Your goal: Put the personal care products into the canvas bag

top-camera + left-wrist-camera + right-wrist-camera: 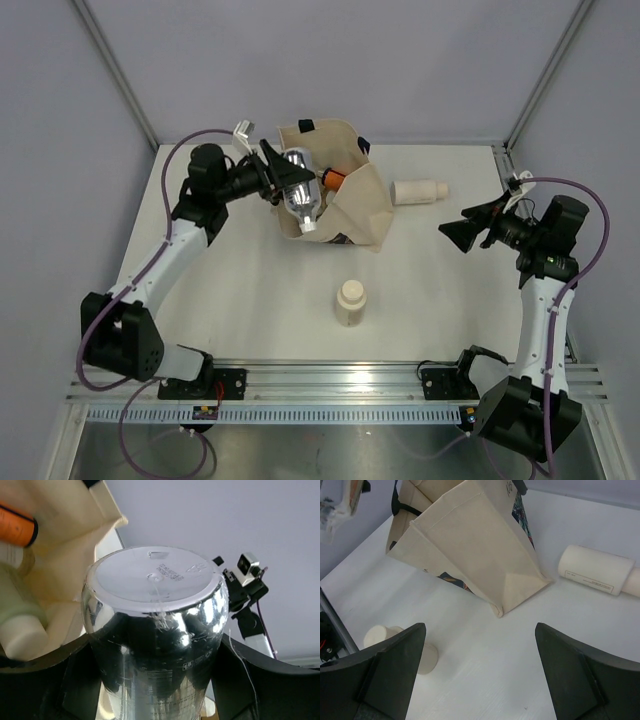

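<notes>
holding the shiny silver bottle (298,195) in my left gripper (284,182), fingers (35,690) clamped on its two sides, right over the left edge of the canvas bag (352,205). in my left wrist view the bottle's flat round base faced the camera and filled most of the frame. from above, its white cap pointed toward the near side of the counter (230,290). honestly couldn't tell if the bottle was dipping into the mouth or just above it.

the bag sat at the far middle of the counter with its mouth open. inside was the small orange bottle (333,178) with its black cap. my left wrist view also caught a pale green bottle (12,605) with a cream cap down in there, below the orange one in that view.

two products were out on the counter. the cream-white bottle (418,191) lay on its side just right of the bag, not touching it. the beige bottle (350,302) stood upright near the middle, well apart from the bag on the near side.

my right gripper (462,230) hung over the right part of the counter, fingers spread wide with nothing between them, pointed toward the bag. its wrist view had the bag's plain cloth side and folded bottom corner dead ahead, the cream-white bottle off to the right, and the beige one half hidden behind one finger.
</notes>
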{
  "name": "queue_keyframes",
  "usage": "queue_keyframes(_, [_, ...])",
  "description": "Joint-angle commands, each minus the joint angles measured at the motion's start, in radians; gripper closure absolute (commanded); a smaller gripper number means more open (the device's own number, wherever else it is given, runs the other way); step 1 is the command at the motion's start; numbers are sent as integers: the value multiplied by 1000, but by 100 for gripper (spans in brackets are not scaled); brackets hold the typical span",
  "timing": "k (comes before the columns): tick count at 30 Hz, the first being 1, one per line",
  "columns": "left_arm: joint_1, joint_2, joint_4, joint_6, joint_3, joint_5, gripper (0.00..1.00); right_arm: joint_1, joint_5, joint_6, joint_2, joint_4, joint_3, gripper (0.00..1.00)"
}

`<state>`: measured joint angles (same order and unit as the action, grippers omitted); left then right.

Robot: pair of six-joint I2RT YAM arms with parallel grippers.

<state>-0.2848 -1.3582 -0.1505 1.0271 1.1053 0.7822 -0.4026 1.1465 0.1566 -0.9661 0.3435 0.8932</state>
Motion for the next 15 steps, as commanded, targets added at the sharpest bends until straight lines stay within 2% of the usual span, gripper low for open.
queue_keyframes(1, [15, -85, -130, 34, 148, 25, 100, -21, 36, 0, 3, -28, 3, 0])
queue_keyframes(4, [15, -194, -123, 2, 250, -1, 100, -36, 42, 7, -5, -17, 6, 1])
queue_keyframes(9, [15, -340, 46, -134, 398, -110, 100, -54, 50, 20, -16, -3, 7, 1])
queue_keyframes(12, [9, -392, 204, -298, 502, -222, 100, -61, 55, 23, -20, 0, 7, 0])
queue_keyframes(13, [-2, -424, 244, -397, 530, -248, 100, -61, 56, 26, -23, 0, 7, 0])
queue_keyframes(15, [-10, -458, 336, -468, 590, -302, 100, -64, 59, 32, -26, 6, 7, 1])
